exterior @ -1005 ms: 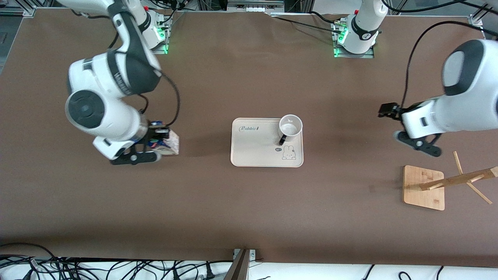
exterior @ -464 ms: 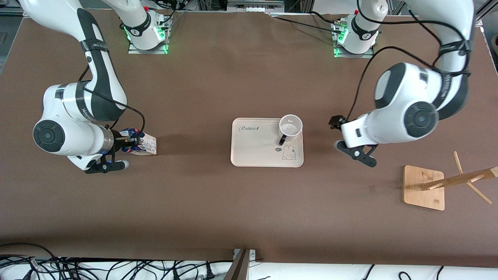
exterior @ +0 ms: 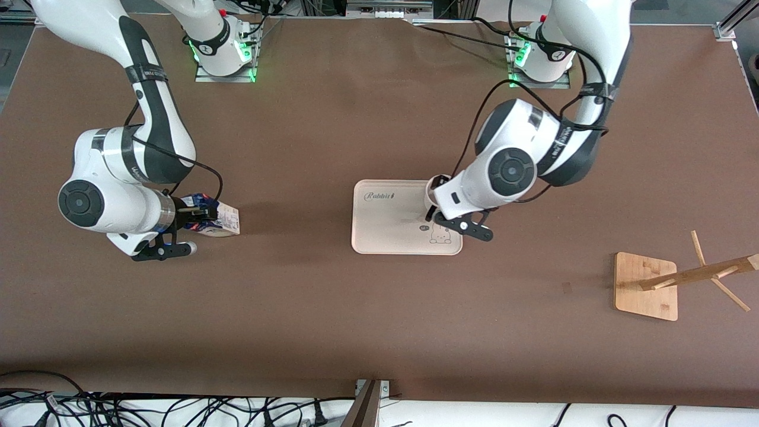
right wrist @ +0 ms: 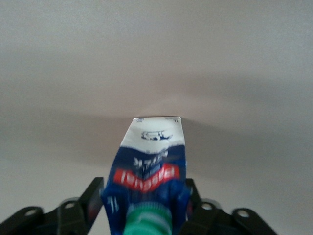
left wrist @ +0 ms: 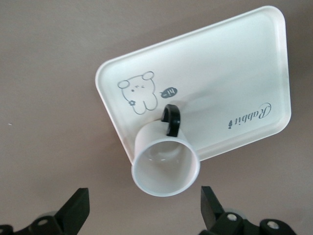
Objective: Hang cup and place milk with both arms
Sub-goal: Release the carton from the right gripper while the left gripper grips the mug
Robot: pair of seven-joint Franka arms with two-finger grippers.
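The cup [left wrist: 166,166] stands upright on the cream tray [exterior: 385,237], at the tray's corner toward the left arm's end, its black handle [left wrist: 172,120] pointing over the tray. In the front view only a sliver of the cup [exterior: 431,188] shows under the left arm [exterior: 510,169]. My left gripper [left wrist: 144,208] hovers over the cup, open, its fingers spread wider than the cup. The milk [exterior: 224,219] stands upright on the table toward the right arm's end. My right gripper [exterior: 198,216] is opening around its gable end, fingers [right wrist: 98,188] at both sides beside the green cap [right wrist: 149,220].
A wooden rack with pegs [exterior: 694,274] on a square base [exterior: 643,296] stands toward the left arm's end, nearer to the front camera than the tray. The tray [left wrist: 234,73] carries a rabbit drawing. Cables run along the table's front edge.
The left arm swung in from its end of the table to over the cup. The right arm carried the milk toward its own end, and it has barely moved since.
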